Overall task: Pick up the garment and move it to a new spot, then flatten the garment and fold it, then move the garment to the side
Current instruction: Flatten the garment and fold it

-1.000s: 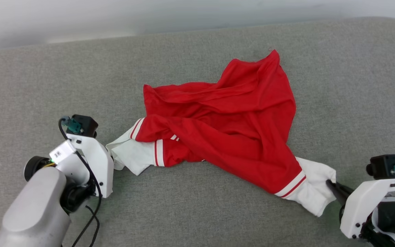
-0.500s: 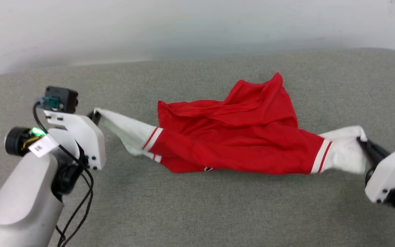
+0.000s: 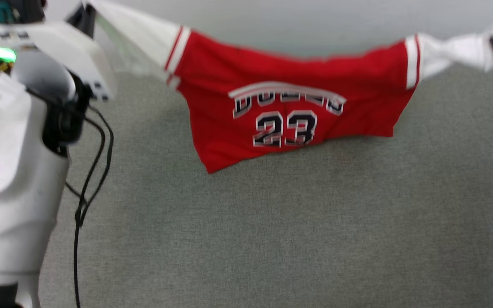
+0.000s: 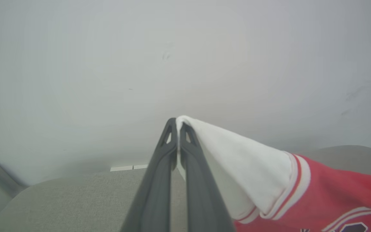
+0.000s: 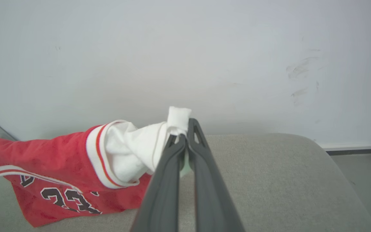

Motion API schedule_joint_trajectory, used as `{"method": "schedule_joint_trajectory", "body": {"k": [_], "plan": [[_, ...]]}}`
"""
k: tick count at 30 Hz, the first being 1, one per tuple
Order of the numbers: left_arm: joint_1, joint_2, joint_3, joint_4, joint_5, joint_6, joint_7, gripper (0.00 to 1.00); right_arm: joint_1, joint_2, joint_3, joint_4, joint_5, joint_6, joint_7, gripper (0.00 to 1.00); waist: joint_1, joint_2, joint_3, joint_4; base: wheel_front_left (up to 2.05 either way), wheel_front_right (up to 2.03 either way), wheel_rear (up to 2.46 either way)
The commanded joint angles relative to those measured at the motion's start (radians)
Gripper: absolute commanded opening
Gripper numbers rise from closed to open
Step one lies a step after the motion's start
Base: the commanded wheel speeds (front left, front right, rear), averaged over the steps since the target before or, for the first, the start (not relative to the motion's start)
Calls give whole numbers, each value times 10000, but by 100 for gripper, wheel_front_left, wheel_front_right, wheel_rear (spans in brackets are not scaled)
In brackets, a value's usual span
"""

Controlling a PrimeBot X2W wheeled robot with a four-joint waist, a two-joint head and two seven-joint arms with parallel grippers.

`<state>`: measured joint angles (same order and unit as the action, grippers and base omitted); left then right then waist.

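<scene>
The garment (image 3: 289,102) hangs stretched above the table (image 3: 272,239) near its far edge. Left jaws and right jaws are closed, each pinching one white sleeve (image 4: 237,161) tip. Risk: these shallow pinches may slip under tension, dropping one side.

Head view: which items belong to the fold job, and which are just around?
Job:
- garment, stretched between both tools
- left tool, shut on it
- right tool, shut on it

Not job:
- grey padded surface
- white wall
- black cable by the left arm
</scene>
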<state>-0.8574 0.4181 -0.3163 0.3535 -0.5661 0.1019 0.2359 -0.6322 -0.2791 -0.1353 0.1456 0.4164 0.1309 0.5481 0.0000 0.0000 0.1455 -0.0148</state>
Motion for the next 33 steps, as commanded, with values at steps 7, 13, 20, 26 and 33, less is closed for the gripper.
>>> {"method": "schedule_joint_trajectory", "body": {"k": [7, 13, 20, 26, 33], "plan": [[-2747, -290, 291, 1394, 284, -39, -1032, 0, -3421, -267, 259, 1462, -258, -3, -698, 0, 0, 0, 1345, 6, 0, 0, 0], [-4689, -246, 452, 2224, 574, -22, -1718, 0, -5918, -320, 569, 2665, -533, -3, -1634, 0, 0, 0, 2367, -76, 0, 0, 0], [-6258, -117, 589, 2355, 737, -6, -2387, 0, -8262, -443, 1064, 4015, -598, -3, -2766, 0, 0, 0, 3572, -153, 0, 0, 0], [-6871, -175, 643, 2680, 627, -206, -2747, 0, -9398, -572, 1578, 5000, -298, -3, -3619, 0, 0, 0, 4458, -162, 0, 0, 0], [-6615, -415, 615, 3625, 369, -585, -3144, 0, -9463, -401, 2252, 6168, 391, -3, -4239, 0, 0, 0, 5124, -200, 0, 0, 0]]}}
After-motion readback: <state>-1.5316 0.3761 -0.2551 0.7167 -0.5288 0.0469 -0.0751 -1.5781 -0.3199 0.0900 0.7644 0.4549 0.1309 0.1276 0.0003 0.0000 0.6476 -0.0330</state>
